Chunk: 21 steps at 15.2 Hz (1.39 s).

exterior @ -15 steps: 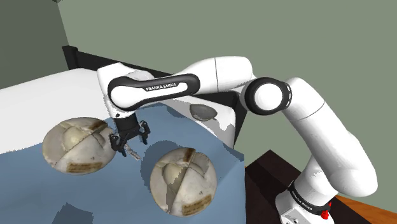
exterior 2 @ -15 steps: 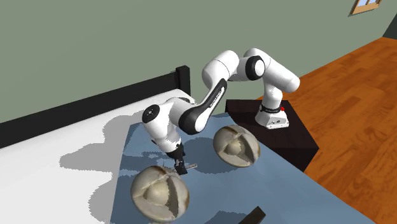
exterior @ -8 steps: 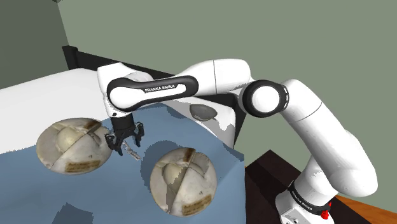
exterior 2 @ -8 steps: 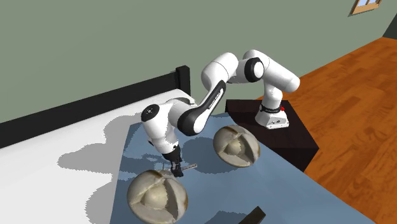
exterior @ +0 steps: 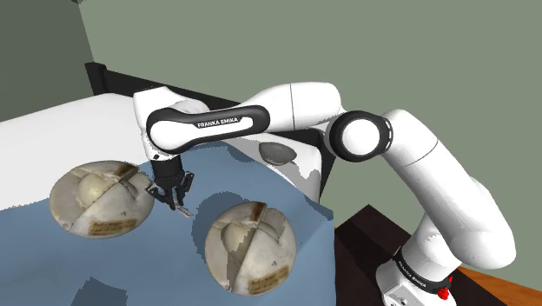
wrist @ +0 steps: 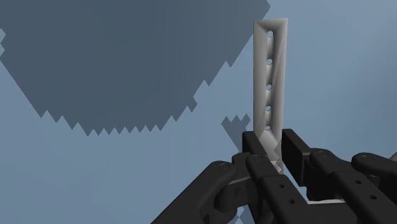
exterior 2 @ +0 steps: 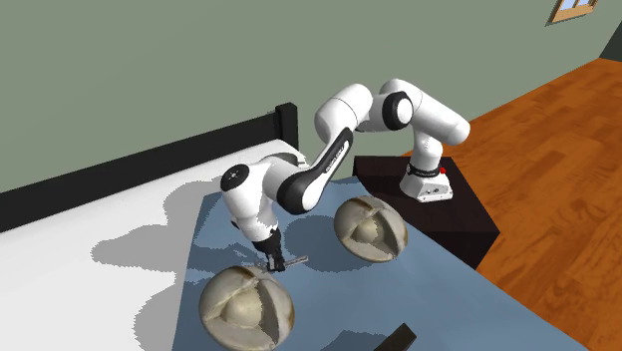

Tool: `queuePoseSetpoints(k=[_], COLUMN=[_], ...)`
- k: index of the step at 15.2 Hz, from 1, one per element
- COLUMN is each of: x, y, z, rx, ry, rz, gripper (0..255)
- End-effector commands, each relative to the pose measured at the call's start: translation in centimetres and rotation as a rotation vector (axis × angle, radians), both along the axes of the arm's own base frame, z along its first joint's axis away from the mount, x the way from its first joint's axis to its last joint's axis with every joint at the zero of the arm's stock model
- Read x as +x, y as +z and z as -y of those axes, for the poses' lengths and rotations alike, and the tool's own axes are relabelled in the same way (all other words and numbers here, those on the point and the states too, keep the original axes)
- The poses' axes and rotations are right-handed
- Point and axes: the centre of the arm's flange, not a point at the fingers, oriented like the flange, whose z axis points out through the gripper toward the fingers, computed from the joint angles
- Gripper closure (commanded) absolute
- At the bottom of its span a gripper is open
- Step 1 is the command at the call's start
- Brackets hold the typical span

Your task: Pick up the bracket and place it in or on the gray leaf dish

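Observation:
The bracket is a thin grey metal strip with a row of holes, lying flat on the blue cloth. My gripper has come down over its near end, and both black fingers press against the strip's sides. From the shoulder view the gripper stands upright between two domed things, with the bracket poking out below it. The gripper and bracket look the same from the second exterior view. The grey leaf dish sits farther back, partly behind the forearm.
Two beige domed bowl-like things flank the gripper: one close beside it, one nearer the stand. The blue cloth meets a white bed surface with a black headboard. A dark object lies at the cloth's near edge.
The fingers have drawn together from wide apart onto the bracket's end. The gripper sank slightly, and the domed thing beside it shifted a little away.

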Motion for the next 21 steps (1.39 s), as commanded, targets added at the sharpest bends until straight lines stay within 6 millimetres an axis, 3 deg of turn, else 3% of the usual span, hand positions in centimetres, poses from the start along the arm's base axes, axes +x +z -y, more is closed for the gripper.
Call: queuePoseSetpoints(k=[1,21], x=[-0.2,-0.2], y=[-0.9,9.7], z=[0.0,0.0], rx=[-0.004,-0.004], ry=[0.002,0.002], rz=[-0.006,-0.006], gripper=[255,255])
